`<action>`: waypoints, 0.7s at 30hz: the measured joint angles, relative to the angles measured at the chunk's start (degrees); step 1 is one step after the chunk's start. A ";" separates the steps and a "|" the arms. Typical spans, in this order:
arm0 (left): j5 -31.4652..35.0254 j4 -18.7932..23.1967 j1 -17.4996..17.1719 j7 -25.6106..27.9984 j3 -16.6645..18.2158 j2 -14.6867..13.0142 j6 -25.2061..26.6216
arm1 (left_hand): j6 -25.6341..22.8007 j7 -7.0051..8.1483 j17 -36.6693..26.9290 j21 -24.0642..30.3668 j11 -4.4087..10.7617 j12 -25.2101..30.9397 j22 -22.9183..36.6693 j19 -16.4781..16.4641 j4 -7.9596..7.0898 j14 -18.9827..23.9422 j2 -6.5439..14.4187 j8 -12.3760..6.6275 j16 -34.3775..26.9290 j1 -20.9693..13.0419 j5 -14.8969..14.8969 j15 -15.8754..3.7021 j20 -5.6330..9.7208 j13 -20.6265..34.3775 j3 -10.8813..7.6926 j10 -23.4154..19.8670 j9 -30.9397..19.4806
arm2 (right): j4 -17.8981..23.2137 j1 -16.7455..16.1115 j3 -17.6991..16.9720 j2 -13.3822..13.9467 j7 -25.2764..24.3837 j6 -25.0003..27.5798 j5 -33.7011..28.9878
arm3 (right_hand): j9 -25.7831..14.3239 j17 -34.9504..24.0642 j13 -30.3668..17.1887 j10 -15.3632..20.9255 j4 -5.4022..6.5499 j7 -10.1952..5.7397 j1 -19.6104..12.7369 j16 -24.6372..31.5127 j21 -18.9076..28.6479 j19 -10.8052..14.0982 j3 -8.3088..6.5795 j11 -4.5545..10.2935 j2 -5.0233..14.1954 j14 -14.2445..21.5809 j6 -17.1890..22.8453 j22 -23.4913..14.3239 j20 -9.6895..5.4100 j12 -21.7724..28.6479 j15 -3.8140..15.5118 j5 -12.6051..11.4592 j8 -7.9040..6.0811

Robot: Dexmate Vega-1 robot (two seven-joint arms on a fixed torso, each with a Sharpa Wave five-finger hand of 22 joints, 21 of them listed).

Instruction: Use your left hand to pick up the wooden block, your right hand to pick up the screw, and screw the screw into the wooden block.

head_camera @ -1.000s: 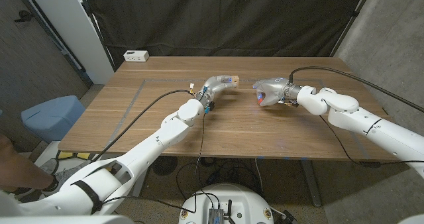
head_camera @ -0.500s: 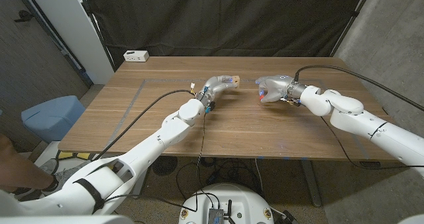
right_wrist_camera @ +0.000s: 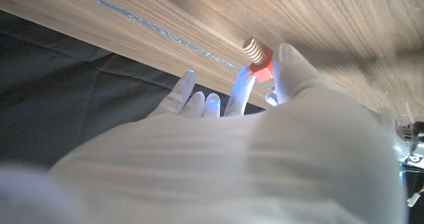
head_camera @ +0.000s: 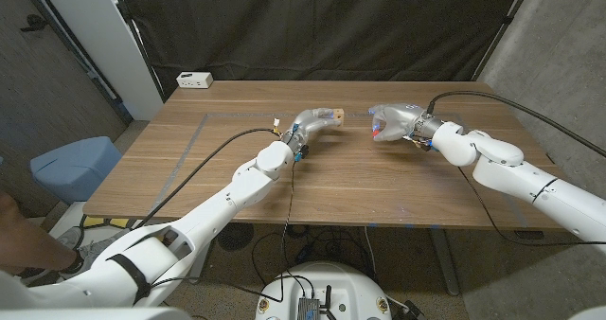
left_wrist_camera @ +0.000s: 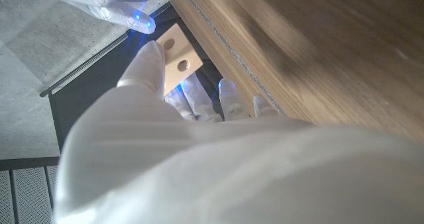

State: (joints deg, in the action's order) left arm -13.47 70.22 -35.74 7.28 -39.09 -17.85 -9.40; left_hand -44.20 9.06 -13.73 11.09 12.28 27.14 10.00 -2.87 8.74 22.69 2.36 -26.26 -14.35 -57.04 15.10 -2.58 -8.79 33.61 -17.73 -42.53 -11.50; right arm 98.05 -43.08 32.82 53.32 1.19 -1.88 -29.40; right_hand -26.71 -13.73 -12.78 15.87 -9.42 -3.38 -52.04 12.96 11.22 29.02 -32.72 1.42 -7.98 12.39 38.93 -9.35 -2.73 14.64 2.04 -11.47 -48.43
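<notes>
Left hand (head_camera: 308, 124): holds the wooden block (head_camera: 329, 115) above the table (head_camera: 227, 159).
Right hand (head_camera: 388, 123): pinches the red-headed screw (right_wrist_camera: 255, 56), raised near the block, not touching it.

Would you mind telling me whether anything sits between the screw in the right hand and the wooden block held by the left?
Nothing visible does. The screw in the right hand faces the wooden block in the left hand across bare table.
</notes>
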 measured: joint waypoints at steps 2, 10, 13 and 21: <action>0.00 -0.09 0.02 -0.03 -0.04 0.05 -0.08 | 0.00 0.00 0.00 0.00 0.00 -0.01 0.00 0.00 0.00 0.00 0.00 0.00 0.00 0.00 0.00 0.00 0.00 -0.01 0.00 0.00 0.00 | 0.37 -0.39 -0.35 -0.05 -0.37 0.39 0.58 | 0.00 0.00 0.00 0.00 0.00 0.14 0.00 0.00 0.00 0.17 0.00 0.00 0.00 0.32 0.25 0.00 0.17 0.00 0.32 0.00 -0.12; 0.00 -0.41 0.10 -0.27 -0.18 0.27 -0.68 | 0.00 0.00 0.00 0.00 -0.02 -0.13 0.00 0.00 0.00 0.00 0.00 0.00 0.00 0.00 0.00 0.00 0.00 -0.03 0.00 0.03 0.00 | 1.66 -2.03 -1.92 -0.39 -2.43 2.16 3.54 | 0.14 0.00 0.00 0.53 0.00 -0.01 0.00 0.00 0.00 0.47 0.00 0.11 0.00 0.31 0.59 0.00 -0.13 0.00 0.31 0.00 -0.33; 0.00 -0.44 0.11 -0.39 -0.19 0.30 -0.84 | 0.00 0.00 0.00 0.00 -0.03 -0.14 0.00 0.00 0.00 0.00 0.00 0.00 0.00 0.00 -0.01 0.00 0.00 -0.05 0.00 0.04 0.00 | 2.06 -2.66 -2.51 -0.64 -3.34 2.72 4.64 | 0.19 0.01 0.00 0.63 0.23 0.00 0.00 0.00 0.00 0.47 -0.23 0.00 0.00 0.31 0.59 0.00 -0.13 0.00 0.31 0.00 -0.33; 0.01 -0.45 0.12 -0.72 -0.22 0.31 -1.32 | 0.00 0.00 0.01 0.00 -0.09 -0.23 0.00 0.00 0.00 0.23 -0.01 0.00 0.00 0.01 -0.06 0.23 0.00 -0.04 0.00 0.11 0.00 | 2.76 -4.20 -3.98 -1.65 -6.25 4.02 7.80 | 0.74 0.01 -0.01 0.65 0.26 0.31 0.00 0.00 -0.21 0.48 -0.25 -0.02 0.00 0.93 0.89 0.00 -0.12 -0.12 0.31 -0.42 -0.33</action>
State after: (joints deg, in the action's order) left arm -13.47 69.77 -35.62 6.56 -39.31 -17.54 -10.72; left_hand -44.20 9.06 -13.72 11.09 12.19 26.91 10.00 -2.87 8.74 22.92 2.35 -26.26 -14.35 -57.03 15.04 -2.35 -8.79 33.57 -17.73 -42.42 -11.50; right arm 100.81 -47.28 28.83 51.67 -5.06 2.14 -21.60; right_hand -25.97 -13.72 -12.79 16.52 -9.16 -3.07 -52.04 12.96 11.01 29.50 -32.97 1.40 -7.98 13.32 39.82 -9.35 -2.85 14.52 2.35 -11.90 -48.76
